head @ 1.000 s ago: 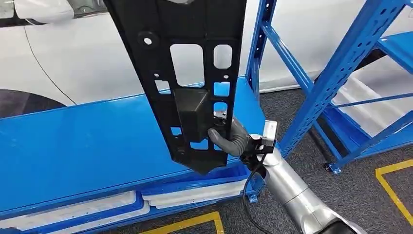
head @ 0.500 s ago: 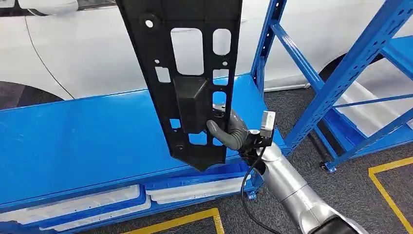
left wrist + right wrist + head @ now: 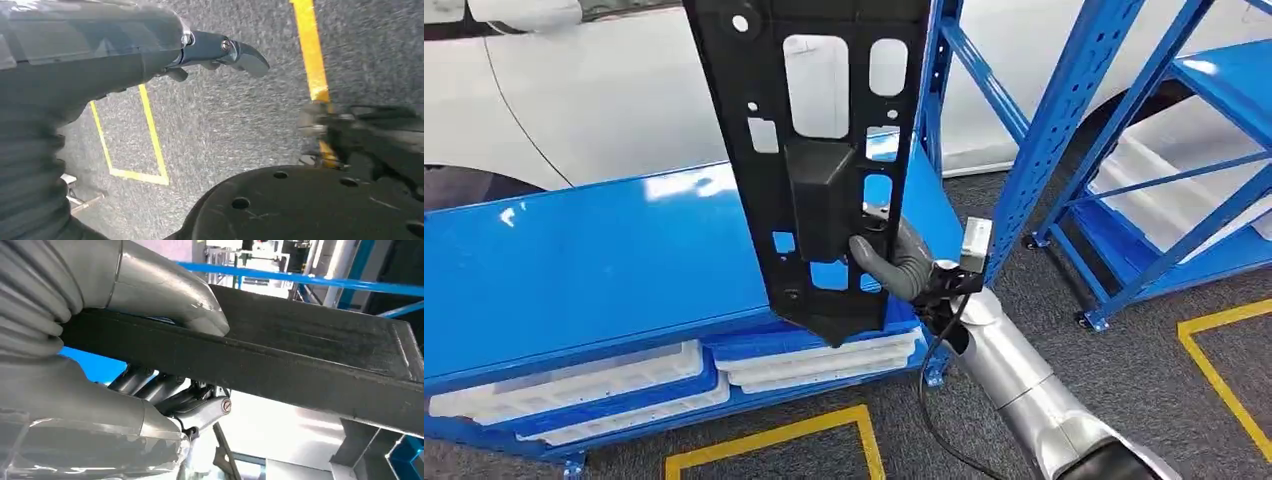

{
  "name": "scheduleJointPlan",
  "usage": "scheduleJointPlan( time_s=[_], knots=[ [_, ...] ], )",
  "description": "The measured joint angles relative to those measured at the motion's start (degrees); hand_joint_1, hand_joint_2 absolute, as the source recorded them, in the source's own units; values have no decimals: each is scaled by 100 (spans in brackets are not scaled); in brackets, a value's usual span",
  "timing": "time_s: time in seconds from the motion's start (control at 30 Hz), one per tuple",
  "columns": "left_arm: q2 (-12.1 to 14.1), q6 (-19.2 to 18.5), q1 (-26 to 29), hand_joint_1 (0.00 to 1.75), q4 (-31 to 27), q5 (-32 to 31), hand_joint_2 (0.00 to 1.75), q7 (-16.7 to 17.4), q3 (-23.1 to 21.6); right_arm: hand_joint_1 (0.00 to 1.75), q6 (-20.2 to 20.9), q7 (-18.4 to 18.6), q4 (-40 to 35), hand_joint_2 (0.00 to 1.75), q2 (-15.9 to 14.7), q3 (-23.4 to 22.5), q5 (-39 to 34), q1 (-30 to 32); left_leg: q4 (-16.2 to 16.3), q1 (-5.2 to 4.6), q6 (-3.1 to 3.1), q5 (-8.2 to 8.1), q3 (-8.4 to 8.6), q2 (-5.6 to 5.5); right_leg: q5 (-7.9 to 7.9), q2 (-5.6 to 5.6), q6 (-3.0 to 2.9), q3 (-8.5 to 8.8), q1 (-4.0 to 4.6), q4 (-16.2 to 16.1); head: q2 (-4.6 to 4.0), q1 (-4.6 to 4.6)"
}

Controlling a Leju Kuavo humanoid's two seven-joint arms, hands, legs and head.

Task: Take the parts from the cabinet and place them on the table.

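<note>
A long black plastic panel [image 3: 824,150] with several cut-outs and a raised box in its middle stands upright in front of me. My right hand [image 3: 902,265] grips it near its lower end, thumb on the front face. In the right wrist view the thumb [image 3: 170,295] presses on the panel's edge [image 3: 310,365], with the fingers beneath it. The panel's lower tip hangs over the front edge of the blue table [image 3: 574,270]. My left hand [image 3: 215,50] hangs over the grey floor and holds nothing, its fingers stretched out.
Blue rack uprights [image 3: 1064,120] stand just right of the panel, with shelves behind them. White trays [image 3: 574,385] lie on the shelf under the table. A white car [image 3: 604,100] is parked behind the table. Yellow tape [image 3: 774,440] marks the carpet.
The whole picture has shifted, so the camera has moved. My right hand still holds the panel upright, now slightly further right against the table.
</note>
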Motion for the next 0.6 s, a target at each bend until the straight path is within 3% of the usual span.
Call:
scheduleJointPlan(
  time_s=[0.03,0.1,0.13,0.17,0.27,0.3,0.33,0.37,0.43,0.47,0.5,0.53,0.57,0.6],
  knots=[
    [0,-4,5,0,0,-2,175,2,0,175,0,20,0,175,4,2,-9,0,-150,-4,19,186,191,0,56,1,4,-77,12,9,0,0],
    [0,-9,31,0,0,-11,175,7,0,175,0,41,0,175,11,2,-46,-5,-976,-7,89,445,824,1,148,15,21,-202,37,32,0,-2],
    [0,-9,49,0,0,-18,175,9,0,175,0,48,-2,175,22,2,-63,-9,-1508,-18,144,329,1230,5,180,19,39,-222,38,59,0,-2],
    [0,-9,60,0,0,-17,175,11,0,175,0,55,-4,175,22,-9,-81,-22,-1907,-48,169,182,1477,-7,209,30,71,-265,61,71,0,0],
    [-9,-13,76,0,0,-11,175,7,0,175,0,63,-2,175,29,-7,-98,-23,-1892,-83,242,294,1371,-25,363,27,173,-293,45,34,0,0],
    [-38,-17,76,0,0,-11,175,7,0,175,0,76,2,175,28,-9,-96,-23,-1975,6,284,390,1285,-12,399,62,208,-310,78,47,0,0],
    [-41,-22,74,0,0,-11,175,7,2,175,-2,70,4,175,26,-11,-103,-18,-1973,2,315,467,1270,41,186,68,237,-420,59,159,0,0],
    [-42,-22,73,0,0,-4,175,4,7,175,-7,72,2,175,26,-15,-103,-26,-1983,2,367,536,1182,54,-189,48,257,-525,42,449,0,4],
    [-44,-22,69,0,0,0,175,2,7,175,-2,74,2,175,26,-17,-137,-17,-1975,-3,362,681,989,61,-833,28,316,-754,-5,1333,0,4],
    [-44,-22,67,0,0,2,175,-2,9,175,0,76,2,175,26,-18,-160,-15,-1969,-2,357,748,895,67,-936,25,342,-814,-25,1694,0,4],
    [-44,-20,63,0,0,4,175,-11,11,175,0,90,2,175,26,-22,-166,-14,-1960,0,345,820,801,73,-849,21,361,-779,-52,1873,0,4],
    [-44,-15,59,0,0,13,175,-11,13,175,0,116,2,175,26,-31,-168,-15,-1952,6,328,879,712,73,-655,19,383,-635,-80,1811,0,4],
    [-44,-11,49,0,0,20,175,-11,20,175,2,137,2,175,31,-37,-168,-18,-1934,13,302,946,611,73,-414,12,398,-359,-101,1509,0,4],
    [-44,-9,47,0,0,22,175,-11,22,175,2,148,2,175,46,-46,-168,-27,-1908,21,275,999,530,72,-291,11,407,-18,-121,1073,0,4]
  ],
)
